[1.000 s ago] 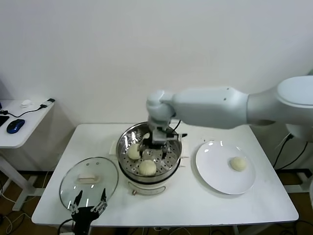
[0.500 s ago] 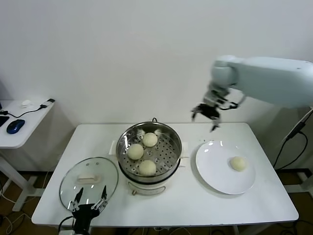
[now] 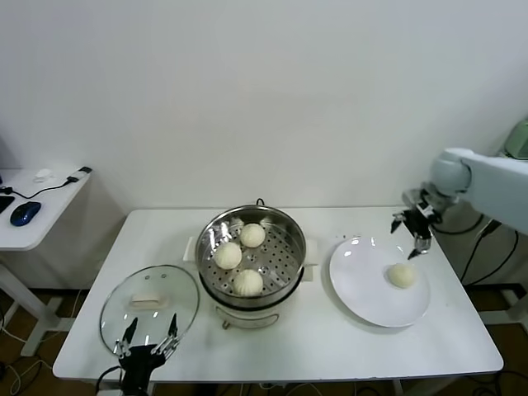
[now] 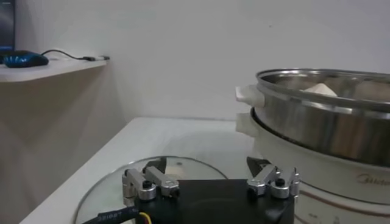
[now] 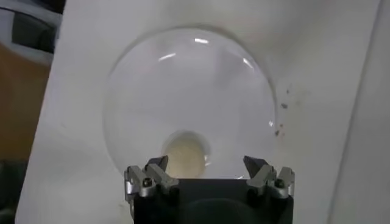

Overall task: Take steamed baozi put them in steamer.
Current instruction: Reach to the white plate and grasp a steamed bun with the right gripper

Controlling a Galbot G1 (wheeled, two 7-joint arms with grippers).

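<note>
- The right gripper [image 3: 415, 233] hangs over the far edge of the white plate [image 3: 363, 289], its jaws spread wide and holding nothing. In the right wrist view the last baozi [image 5: 184, 154] sits straight below, between the two fingers [image 5: 148, 176].
- This last baozi [image 3: 402, 275] lies alone on the plate, to the right of the steamer [image 3: 252, 252]. The three other baozi [image 3: 228, 255] are already on the perforated tray inside the steamer.
- The left gripper [image 3: 147, 348] is parked at the near table edge, beside the glass lid [image 3: 150, 305], also spread open and empty.
- Risk, as I judge it: the bun is soft and the plate is smooth. If the fingers come down off-centre, they may push the bun sliding away; if they close too hard, they may dent it.
- The bun is round, so it has no clear long axis. It sits upright, top facing up, so any closing direction should serve.
</note>
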